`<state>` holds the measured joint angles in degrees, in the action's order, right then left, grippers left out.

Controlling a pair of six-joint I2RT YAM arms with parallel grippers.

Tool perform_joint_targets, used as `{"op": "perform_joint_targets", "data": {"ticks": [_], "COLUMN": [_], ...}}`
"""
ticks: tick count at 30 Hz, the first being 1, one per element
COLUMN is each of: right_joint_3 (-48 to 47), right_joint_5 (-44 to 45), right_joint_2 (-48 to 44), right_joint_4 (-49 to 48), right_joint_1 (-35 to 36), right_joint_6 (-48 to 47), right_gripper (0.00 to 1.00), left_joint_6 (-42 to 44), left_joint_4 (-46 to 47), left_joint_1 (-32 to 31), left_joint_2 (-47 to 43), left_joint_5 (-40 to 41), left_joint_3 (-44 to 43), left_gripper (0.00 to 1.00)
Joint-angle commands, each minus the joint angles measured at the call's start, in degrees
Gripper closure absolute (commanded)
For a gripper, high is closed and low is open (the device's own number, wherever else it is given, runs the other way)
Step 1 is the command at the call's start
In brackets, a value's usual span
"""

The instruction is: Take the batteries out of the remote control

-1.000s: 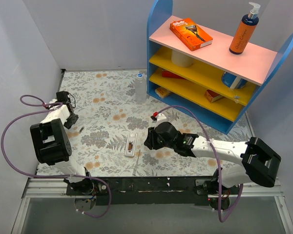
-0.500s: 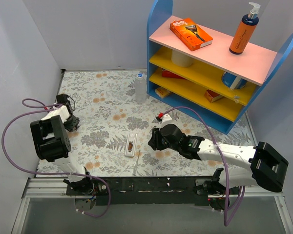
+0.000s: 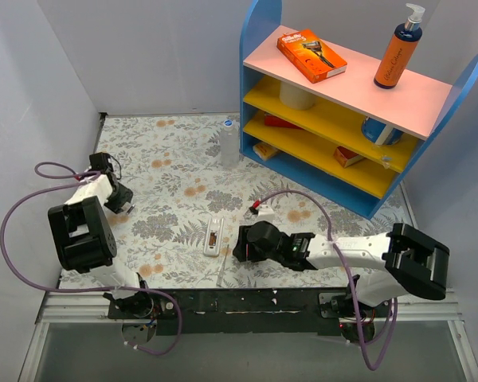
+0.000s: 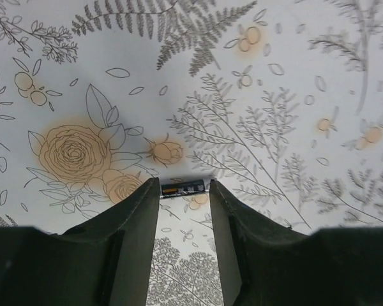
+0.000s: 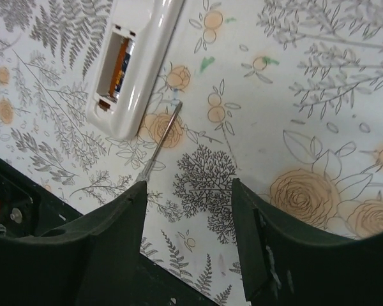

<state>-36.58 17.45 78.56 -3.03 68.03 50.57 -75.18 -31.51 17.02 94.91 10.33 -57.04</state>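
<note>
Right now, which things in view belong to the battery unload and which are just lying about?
Job:
- remote control, compartment open
- seated battery inside it
- loose battery on the table at the left pincer tips

Lying about:
- thin metal rod beside the remote
- water bottle
- shelf unit
- razor box
- pump bottle

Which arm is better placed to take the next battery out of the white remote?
Right. The right claw is open beside the remote control, whose open compartment shows a battery. The left claw is far off to the left, with another battery at its tips.
</note>
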Motion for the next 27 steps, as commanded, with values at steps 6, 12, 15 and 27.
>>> {"op": "perform_joint_targets", "data": {"ticks": [6,12,15,27], "right_joint_3": [-13.9,-21.4,-24.3,-30.5], "right_joint_5": [11.7,14.4,15.8,14.1], "right_joint_2": [12.0,20.0,22.7,28.5], "right_joint_4": [11.3,20.8,26.7,36.5], "right_joint_1": [9.1,12.6,13.5,16.7], "right_joint_6": [13.6,18.1,19.9,22.7], "right_gripper": [0.39,0.41,0.45,0.62], "left_joint_6": [0.7,2.2,3.5,5.1], "left_joint_4": [1.1,3.0,2.9,2.7], "left_joint_1": [-0.1,-3.0,-5.1,-11.7], "left_joint_2": [-14.3,-19.5,-20.9,-23.6], "left_joint_5": [-12.1,-21.7,-24.5,-22.3], "left_joint_3": [1.1,6.1,7.3,11.2], "left_gripper": [0.56,0.46,0.44,0.42]}}
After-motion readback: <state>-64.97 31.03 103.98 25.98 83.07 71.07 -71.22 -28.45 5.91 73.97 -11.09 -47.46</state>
